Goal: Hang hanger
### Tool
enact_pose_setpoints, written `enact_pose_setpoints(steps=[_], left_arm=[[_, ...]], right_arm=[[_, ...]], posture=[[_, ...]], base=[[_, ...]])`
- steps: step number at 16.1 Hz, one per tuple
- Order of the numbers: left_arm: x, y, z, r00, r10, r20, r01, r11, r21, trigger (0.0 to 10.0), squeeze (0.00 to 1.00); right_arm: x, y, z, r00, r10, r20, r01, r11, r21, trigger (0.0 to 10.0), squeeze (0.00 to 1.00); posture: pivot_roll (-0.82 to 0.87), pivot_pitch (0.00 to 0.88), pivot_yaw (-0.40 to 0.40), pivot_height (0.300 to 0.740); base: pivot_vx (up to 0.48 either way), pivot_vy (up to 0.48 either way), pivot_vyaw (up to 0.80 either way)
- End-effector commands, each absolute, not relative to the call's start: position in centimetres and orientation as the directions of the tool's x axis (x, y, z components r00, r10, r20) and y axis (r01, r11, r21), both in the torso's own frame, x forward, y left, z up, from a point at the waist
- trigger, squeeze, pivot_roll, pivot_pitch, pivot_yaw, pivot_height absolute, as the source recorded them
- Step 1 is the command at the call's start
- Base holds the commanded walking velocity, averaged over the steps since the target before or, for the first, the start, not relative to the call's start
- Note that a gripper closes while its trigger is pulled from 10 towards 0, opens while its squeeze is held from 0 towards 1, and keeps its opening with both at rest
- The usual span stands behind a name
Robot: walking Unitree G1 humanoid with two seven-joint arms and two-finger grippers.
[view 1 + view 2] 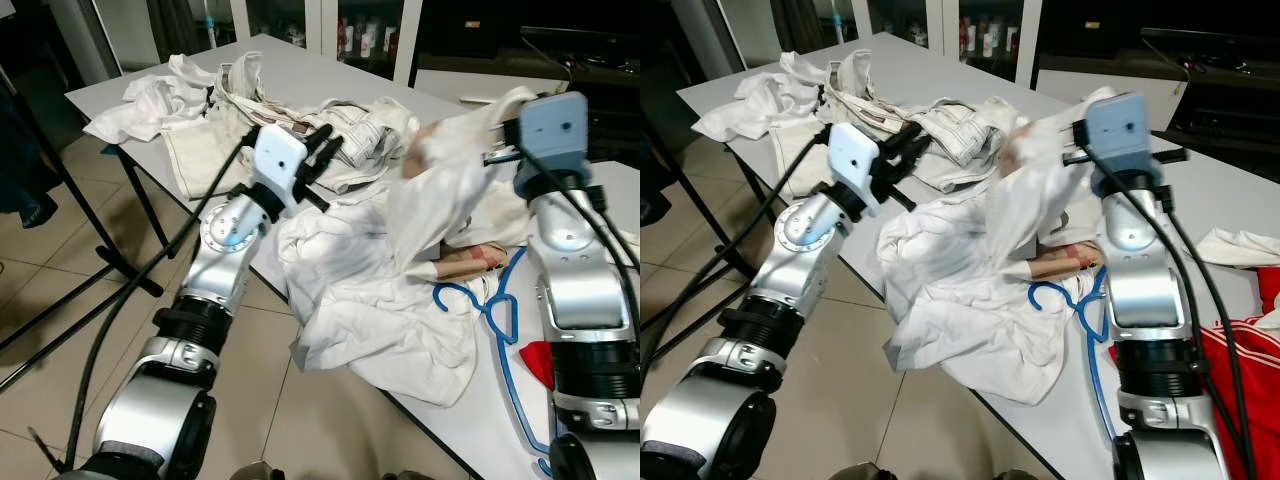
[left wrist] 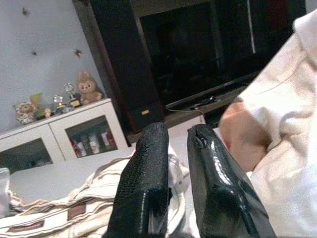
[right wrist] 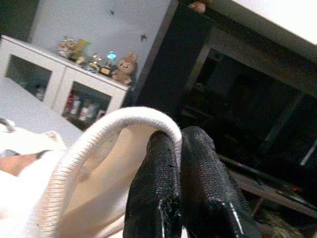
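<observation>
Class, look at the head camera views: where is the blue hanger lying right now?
The blue hanger lies flat on the white table on the robot's right side, between the heap of white garments and the right arm, its hook beside the garments' edge.

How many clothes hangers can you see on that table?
1: a blue hanger lies on the white table, beside the right arm and partly tucked under the white garment that the right gripper holds up. The heaped clothes could hide more.

Head eyes down over table (image 1: 330, 75); wrist cameras close along jaws, facing cabinet (image 2: 59, 139).
</observation>
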State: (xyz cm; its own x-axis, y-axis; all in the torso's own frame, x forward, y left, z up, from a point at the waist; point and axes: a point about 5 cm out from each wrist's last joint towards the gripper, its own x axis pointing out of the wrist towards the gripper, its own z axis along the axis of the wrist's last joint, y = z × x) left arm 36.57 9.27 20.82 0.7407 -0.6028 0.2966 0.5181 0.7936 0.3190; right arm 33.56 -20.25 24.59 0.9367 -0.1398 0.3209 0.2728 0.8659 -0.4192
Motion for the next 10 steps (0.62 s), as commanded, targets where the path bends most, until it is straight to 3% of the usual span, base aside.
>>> enact_pose_setpoints(steps=[1,5,8,10], left_arm=[[36.7,9.4,21.0,0.746,-0.599,0.293,0.511,0.796,0.325,10.0,0.0],[36.3,8.0,20.8,0.723,-0.621,0.303,0.571,0.784,0.244,10.0,0.0],[35.6,6.7,20.2,0.702,-0.647,0.297,0.605,0.762,0.231,10.0,0.0],[35.3,6.5,20.0,0.695,-0.656,0.292,0.615,0.754,0.231,10.0,0.0]], right_arm=[[33.7,-20.5,25.5,0.924,-0.148,0.351,0.3,0.852,-0.429,0.0,0.0],[34.1,-19.8,28.3,0.894,-0.034,0.447,0.316,0.755,-0.574,0.0,0.0],[34.1,-20.8,31.3,0.836,-0.053,0.546,0.372,0.786,-0.494,0.0,0.0],[34.3,-20.4,32.2,0.832,0.025,0.554,0.287,0.835,-0.469,0.0,0.0]], posture=[[-0.03,0.0,0.036,0.723],[-0.03,0.0,0.041,0.723],[-0.03,0.0,0.042,0.723],[-0.03,0.0,0.041,0.723]], base=[[0.0,0.0,0.0],[0.0,0.0,0.0],[0.0,0.0,0.0],[0.0,0.0,0.0]])
